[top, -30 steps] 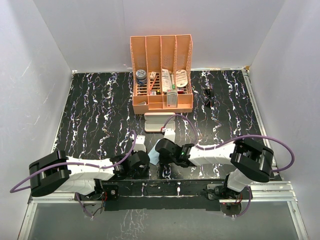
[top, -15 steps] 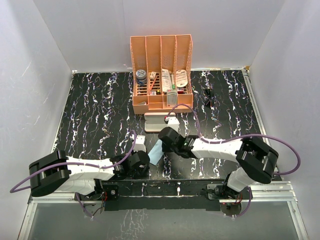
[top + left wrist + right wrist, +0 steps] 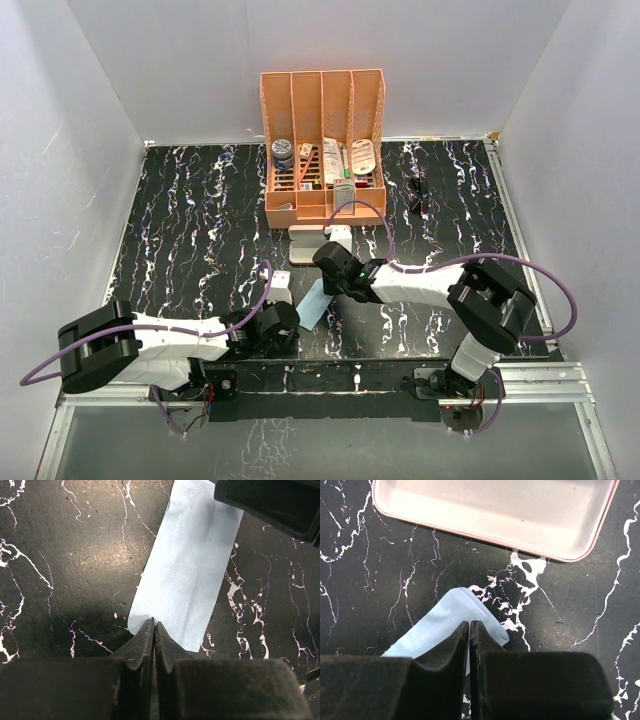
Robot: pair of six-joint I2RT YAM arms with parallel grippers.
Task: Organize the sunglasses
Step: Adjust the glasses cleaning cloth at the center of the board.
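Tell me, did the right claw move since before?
Yes. The right gripper, now just above the blue cloth, moved forward, closer to the pink case, which stayed put. Before, it sat farther back from the case.

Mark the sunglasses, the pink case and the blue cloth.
sunglasses [image 3: 417, 196]: top view, middle of the dark frame.
pink case [image 3: 495, 507]: right wrist view, its pale flat face.
blue cloth [image 3: 190, 575]: left wrist view, middle of the strip.

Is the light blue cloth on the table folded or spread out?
Folded. The cloth is a narrow strip with a crease along its length, and its corner looks double-layered.
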